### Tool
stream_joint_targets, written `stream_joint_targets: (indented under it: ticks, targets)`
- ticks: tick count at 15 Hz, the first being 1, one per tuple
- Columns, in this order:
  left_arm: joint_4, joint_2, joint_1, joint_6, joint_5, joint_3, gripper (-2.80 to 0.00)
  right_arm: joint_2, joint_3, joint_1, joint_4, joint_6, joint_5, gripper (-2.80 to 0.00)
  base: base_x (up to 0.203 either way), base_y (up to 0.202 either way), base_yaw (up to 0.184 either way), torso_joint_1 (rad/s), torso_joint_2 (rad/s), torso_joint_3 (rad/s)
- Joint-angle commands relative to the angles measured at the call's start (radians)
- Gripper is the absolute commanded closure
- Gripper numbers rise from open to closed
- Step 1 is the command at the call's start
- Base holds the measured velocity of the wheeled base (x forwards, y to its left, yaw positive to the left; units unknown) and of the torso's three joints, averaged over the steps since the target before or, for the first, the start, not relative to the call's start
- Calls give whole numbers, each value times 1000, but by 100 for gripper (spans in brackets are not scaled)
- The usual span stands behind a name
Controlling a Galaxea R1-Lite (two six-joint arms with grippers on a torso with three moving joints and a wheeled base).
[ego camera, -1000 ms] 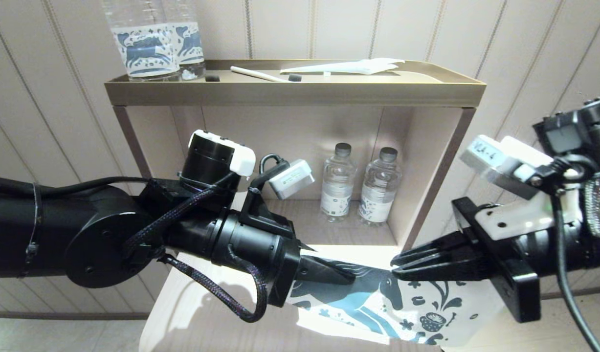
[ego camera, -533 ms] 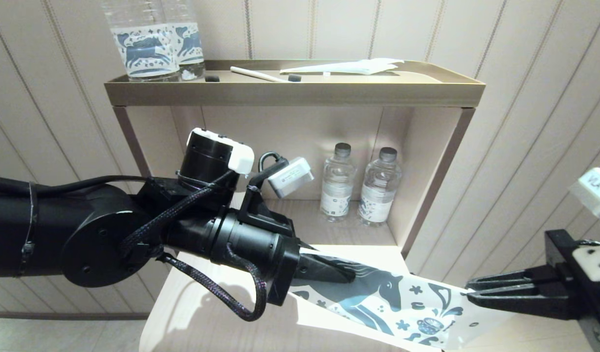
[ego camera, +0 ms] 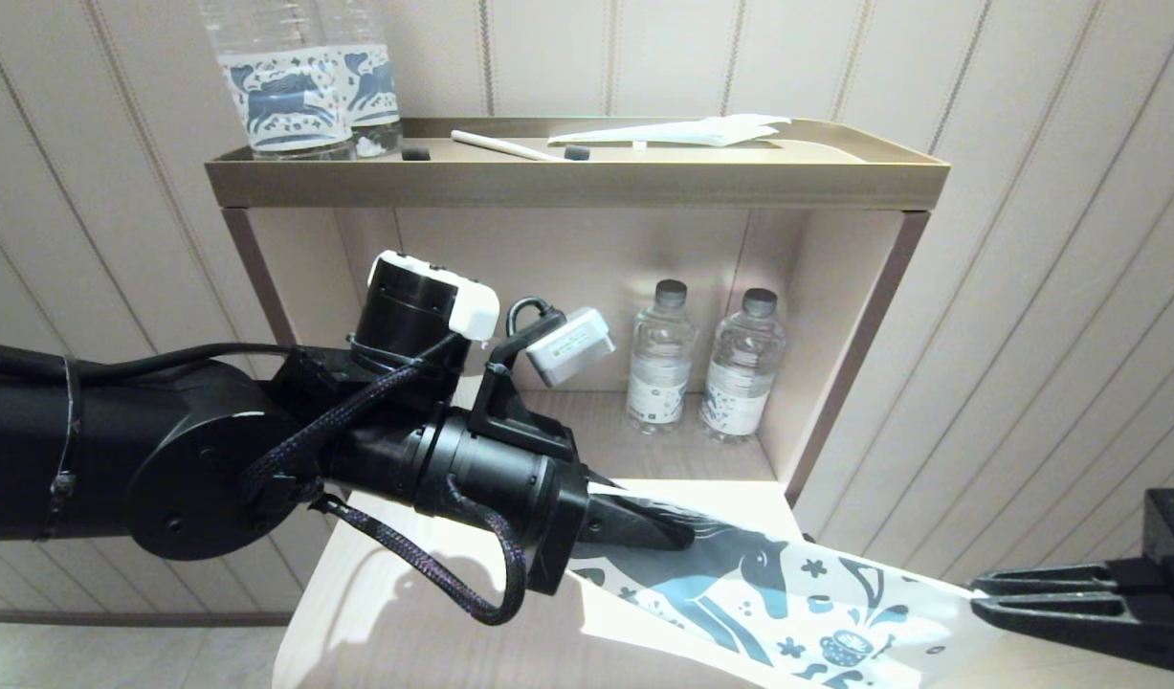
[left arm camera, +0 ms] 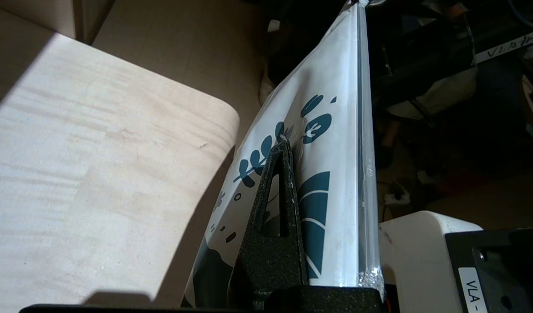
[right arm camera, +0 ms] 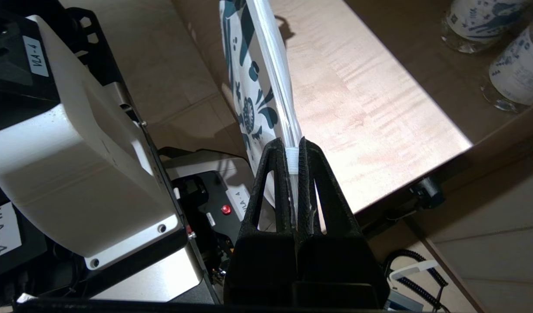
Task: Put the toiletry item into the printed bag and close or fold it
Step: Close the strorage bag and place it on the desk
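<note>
The printed bag [ego camera: 787, 612], white with a dark blue horse and flowers, hangs stretched between my two grippers just above the pale wooden table [ego camera: 395, 622]. My left gripper [ego camera: 682, 538] is shut on the bag's left end [left arm camera: 331, 130], one black finger [left arm camera: 275, 217] lying over the print. My right gripper [ego camera: 979, 595] is shut on the bag's [right arm camera: 249, 78] top edge at its right end, with a small white slider [right arm camera: 293, 160] pinched between the fingertips of that right gripper [right arm camera: 293, 150]. The toiletry item is hidden from view.
Behind the table stands a shelf unit with a gold tray top [ego camera: 577, 182] holding two horse-labelled bottles [ego camera: 299, 86], a thin white stick [ego camera: 500, 145] and a white packet [ego camera: 692, 131]. Two small water bottles [ego camera: 706, 364] stand in the niche below.
My right gripper has slid to the right along the bag's top edge, from near the horse's head to the bag's far right end. The left gripper has stayed put.
</note>
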Motion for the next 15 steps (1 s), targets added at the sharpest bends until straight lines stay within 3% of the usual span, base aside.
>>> stream_joint_targets:
  ticks: [1, 9, 10, 15]
  targets:
    - [-2, 2, 0, -1, -3, -1, 0, -34, 22, -30, 1, -3, 4, 0, 0, 0, 0, 0, 0, 0]
    - [6, 12, 0, -1, 24, -16, 0, -14, 18, -63, -7, -1, 2, 0, 0, 0, 0, 0, 0, 0]
    - [6, 12, 0, -1, 24, -15, 0, -6, 21, -63, -11, -5, 4, -280, 0, 0, 0, 0, 0, 0]
    - [4, 13, 1, -1, 27, -15, 0, 29, -2, -57, -60, -3, 5, -280, 0, 0, 0, 0, 0, 0]
